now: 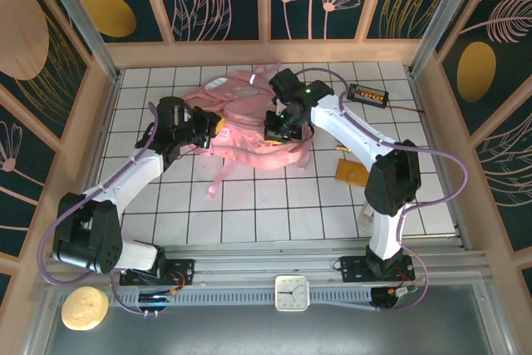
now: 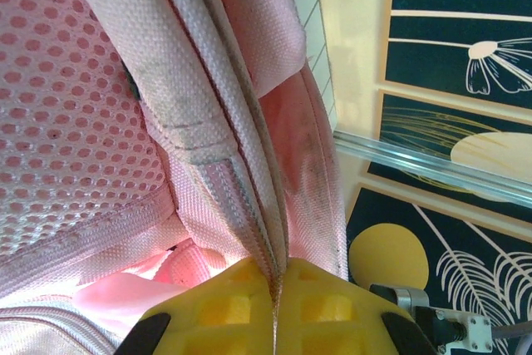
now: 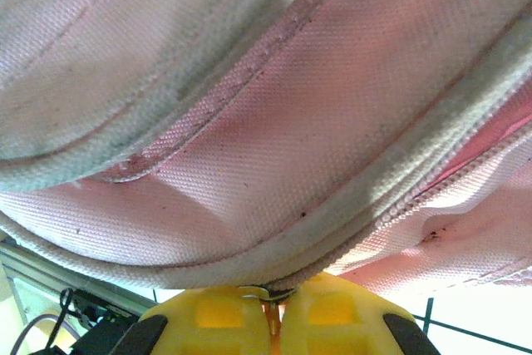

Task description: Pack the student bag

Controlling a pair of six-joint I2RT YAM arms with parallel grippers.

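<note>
The student bag (image 1: pixel 249 143) lies crumpled at the far middle of the bench (image 1: pixel 249 214), left pincer (image 1: pixel 214 129) clamped on its webbing edge, right pincer (image 1: pixel 276 126) on a zip seam, an orange card (image 1: pixel 350 174) and black box (image 1: pixel 366 94) lying to its right, its opening hidden behind both wrists.

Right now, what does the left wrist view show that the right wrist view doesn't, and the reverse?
Left wrist: mesh padding of the student bag, a webbing strap running into the left gripper, and the floral wall panel. Right wrist: a zipper line and a small metal piece at the right gripper. Both: yellow fingers shut on pink bag fabric.
</note>
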